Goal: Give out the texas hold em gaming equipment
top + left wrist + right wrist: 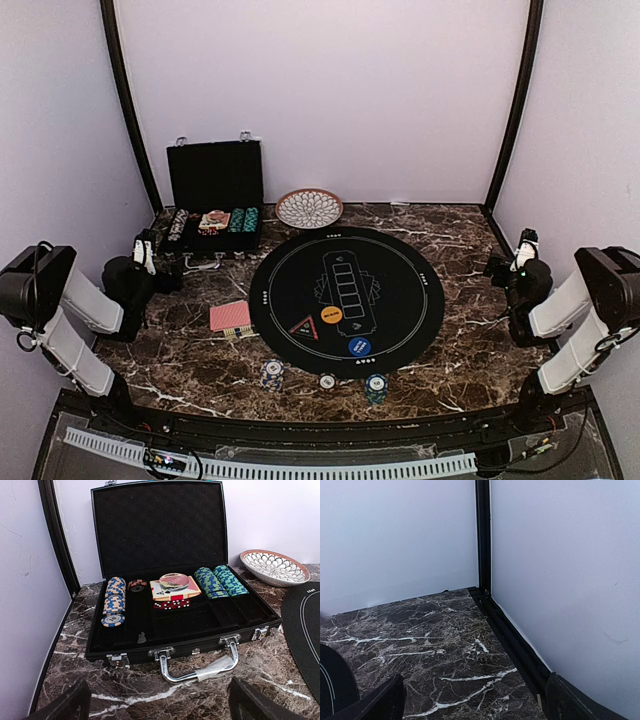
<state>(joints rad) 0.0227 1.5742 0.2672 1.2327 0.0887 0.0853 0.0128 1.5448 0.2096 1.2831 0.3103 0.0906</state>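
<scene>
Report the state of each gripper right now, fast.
Left gripper: open, holding nothing, facing the open black hinged case.
Right gripper: open, holding nothing, above the dark marble table.

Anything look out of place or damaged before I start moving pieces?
Nothing spilled or broken. In the open black case, the blue-and-orange chip row ends with its front chip tipped face-up instead of on edge, and a pale wrapper clings to the case handle.

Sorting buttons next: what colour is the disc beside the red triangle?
The disc is orange; clearest in the top external view.
</scene>
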